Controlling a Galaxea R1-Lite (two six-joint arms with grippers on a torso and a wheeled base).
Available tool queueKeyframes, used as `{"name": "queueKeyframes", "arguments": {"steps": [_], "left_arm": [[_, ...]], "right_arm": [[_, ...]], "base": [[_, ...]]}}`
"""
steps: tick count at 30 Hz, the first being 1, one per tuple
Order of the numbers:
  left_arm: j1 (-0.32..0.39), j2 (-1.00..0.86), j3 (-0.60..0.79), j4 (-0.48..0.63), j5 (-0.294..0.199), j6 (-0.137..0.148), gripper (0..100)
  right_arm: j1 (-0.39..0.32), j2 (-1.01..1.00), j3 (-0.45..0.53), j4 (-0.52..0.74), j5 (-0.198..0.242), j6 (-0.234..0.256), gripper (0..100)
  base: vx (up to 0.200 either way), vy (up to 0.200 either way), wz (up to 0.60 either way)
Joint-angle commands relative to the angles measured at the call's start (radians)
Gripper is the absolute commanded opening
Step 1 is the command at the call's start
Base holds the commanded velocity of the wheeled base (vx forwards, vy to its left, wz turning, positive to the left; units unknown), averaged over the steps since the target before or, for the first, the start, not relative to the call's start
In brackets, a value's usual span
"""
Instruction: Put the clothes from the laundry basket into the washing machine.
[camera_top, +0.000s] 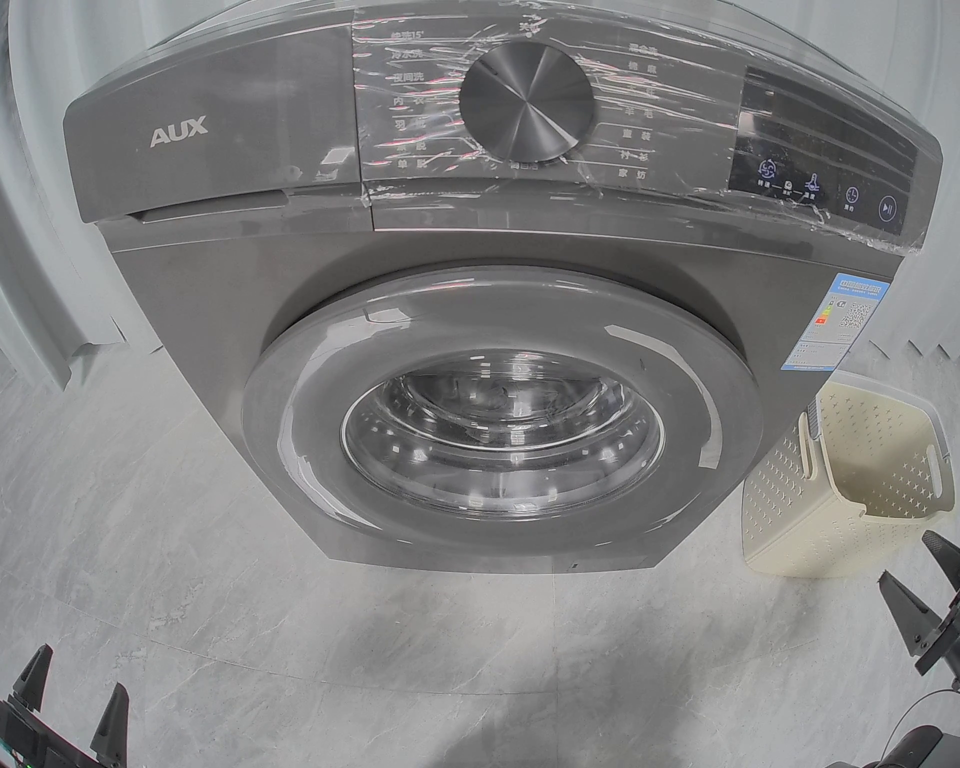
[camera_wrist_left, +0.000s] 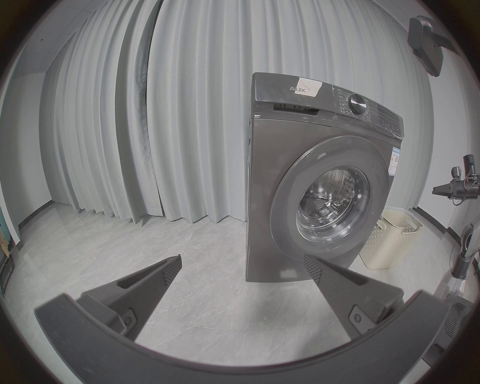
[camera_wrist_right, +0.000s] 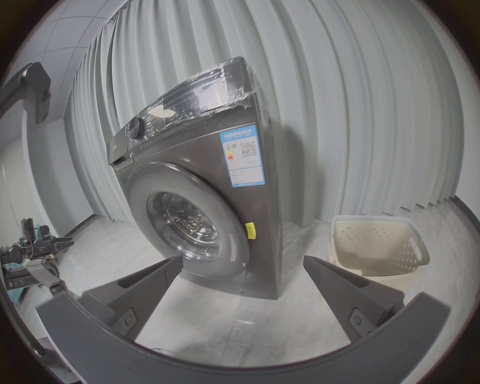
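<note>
A grey front-loading washing machine (camera_top: 500, 300) stands before me with its round glass door (camera_top: 503, 432) closed; it also appears as the washing machine (camera_wrist_left: 320, 180) and the washing machine (camera_wrist_right: 200, 200) in the wrist views. A cream perforated laundry basket (camera_top: 850, 480) sits on the floor at the machine's right side, and its inside looks bare in the laundry basket (camera_wrist_right: 377, 245). My left gripper (camera_top: 70, 695) is open low at the left, away from the machine. At the right edge my right gripper (camera_top: 925, 580) is open beside the basket. Both hold nothing.
Pale curtains (camera_wrist_left: 150, 125) hang behind and beside the machine. The light marble-look floor (camera_top: 300, 620) in front of the door is open. The other arm's gripper (camera_wrist_left: 457, 187) shows far off in the left wrist view.
</note>
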Motion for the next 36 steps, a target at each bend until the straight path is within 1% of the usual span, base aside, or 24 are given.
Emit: {"name": "queueKeyframes", "arguments": {"steps": [1,6,10,11,12,15,17,18,24,25,27,29,34,36], "left_arm": [[0.001,-0.012,0.018,0.000,-0.001,-0.001,100],[0.001,-0.012,0.018,0.000,-0.001,-0.001,100],[0.001,-0.012,0.018,-0.002,-0.001,-0.001,100],[0.001,-0.012,0.018,-0.002,-0.001,-0.001,100],[0.001,-0.012,0.018,0.000,-0.001,-0.001,100],[0.001,-0.012,0.018,0.000,-0.001,-0.001,100],[0.001,-0.012,0.018,-0.002,-0.001,-0.001,100],[0.001,-0.012,0.018,-0.002,-0.001,-0.001,100],[0.001,-0.012,0.018,-0.002,-0.001,-0.001,100],[0.001,-0.012,0.018,-0.002,-0.001,-0.001,100],[0.001,-0.012,0.018,0.000,-0.001,-0.003,100],[0.001,-0.012,0.018,-0.002,-0.001,-0.003,100],[0.001,-0.010,0.018,0.000,-0.001,-0.003,100],[0.001,-0.010,0.018,-0.002,-0.001,-0.003,100]], "right_arm": [[-0.090,-0.183,0.003,0.092,0.003,-0.003,100],[-0.122,-0.276,0.007,0.190,0.017,-0.004,100],[-0.137,-0.396,0.015,0.316,0.017,-0.009,100],[-0.137,-0.396,0.015,0.316,0.017,-0.009,100],[-0.160,-0.437,0.013,0.375,0.017,-0.029,100],[-0.193,-0.499,0.021,0.439,0.023,-0.044,100],[-0.220,-0.552,0.049,0.477,0.036,-0.063,100],[-0.225,-0.563,0.061,0.473,0.036,-0.069,100],[-0.226,-0.565,0.070,0.454,0.019,-0.064,100],[-0.226,-0.565,0.070,0.454,0.005,-0.064,100],[-0.228,-0.565,0.070,0.490,-0.046,-0.066,100],[-0.226,-0.565,0.070,0.513,-0.058,-0.061,100],[-0.223,-0.565,0.070,0.497,-0.053,-0.070,100],[-0.223,-0.565,0.070,0.497,-0.041,-0.072,100]], "base": [[0.000,0.000,0.00],[0.000,0.000,0.00],[0.000,0.000,0.00],[0.000,0.000,0.00],[0.000,0.000,0.00],[0.000,0.000,0.00],[0.000,0.000,0.00],[0.000,0.000,0.00],[0.000,0.000,0.00],[0.000,0.000,0.00],[0.000,0.000,0.00],[0.000,0.000,0.00],[0.000,0.000,0.00],[0.000,0.000,0.00]]}}
